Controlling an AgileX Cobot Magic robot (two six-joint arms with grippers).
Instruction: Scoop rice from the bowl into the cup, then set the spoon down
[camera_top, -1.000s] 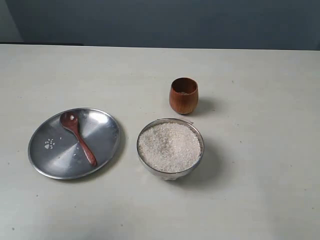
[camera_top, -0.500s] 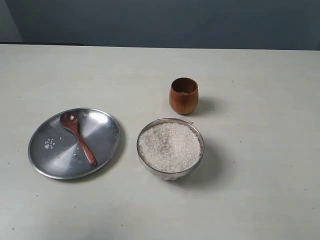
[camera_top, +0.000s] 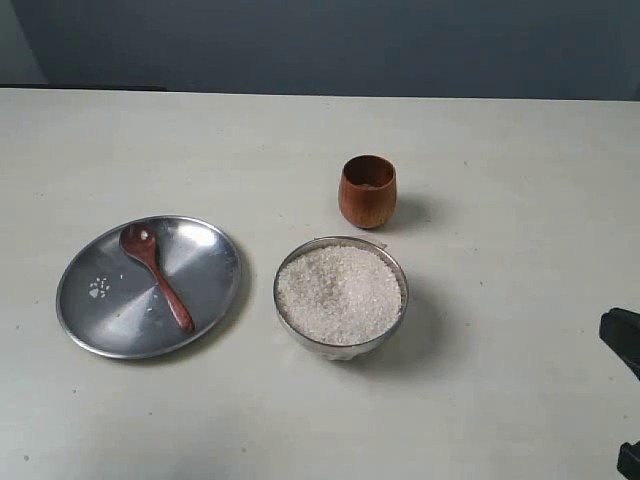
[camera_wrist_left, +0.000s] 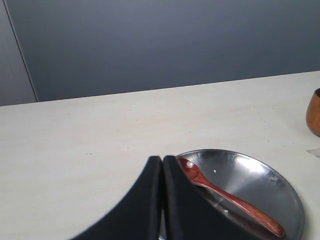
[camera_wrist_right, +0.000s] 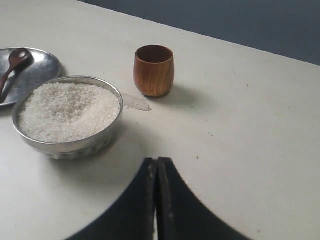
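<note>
Pale table (camera_top: 500, 180), shiny steel bowl (camera_top: 345, 349) brimming with white rice (camera_top: 340, 292), left fingers (camera_wrist_left: 142, 205) and right fingers (camera_wrist_right: 135, 215) pressed together.

The right gripper (camera_wrist_right: 156, 161) has its two dark fingers (camera_wrist_right: 137, 205) pressed together with nothing between them, above the pale table (camera_wrist_right: 240, 125). Taking the way they point as twelve o'clock, the wooden cup (camera_wrist_right: 154, 75) stands upright at about twelve, well ahead. The steel bowl (camera_wrist_right: 67, 147) sits at about ten o'clock, nearer than the cup and apart from it, filled almost to the rim with rice (camera_wrist_right: 69, 110). A pale flat patch (camera_wrist_right: 136, 102) lies on the table between them, just beside the bowl. Farther out, near ten, part of the plate (camera_wrist_right: 40, 70) shows, with the spoon (camera_wrist_right: 15, 62) lying on it
</note>
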